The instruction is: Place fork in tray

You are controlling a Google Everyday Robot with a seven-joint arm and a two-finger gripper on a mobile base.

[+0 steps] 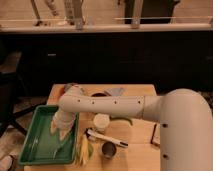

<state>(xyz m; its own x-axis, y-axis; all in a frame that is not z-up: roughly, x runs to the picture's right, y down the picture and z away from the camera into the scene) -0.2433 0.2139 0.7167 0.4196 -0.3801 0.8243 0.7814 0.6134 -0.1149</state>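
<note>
My hand (63, 131) hung low over the green tray (36, 154), inside its raised rim. It was spread open. The tray was big, flat and made of smooth plastic, shaped like a long box lid. A thin silvery fork (64, 147) lay in the tray, just under my hand. My arm (110, 106) was white, round and shiny. On the wooden tabletop (140, 135) beside the tray lay a white-handled utensil (106, 138) with a dark tip, a small round metal cup (109, 149) and a white cup (101, 121).
</note>
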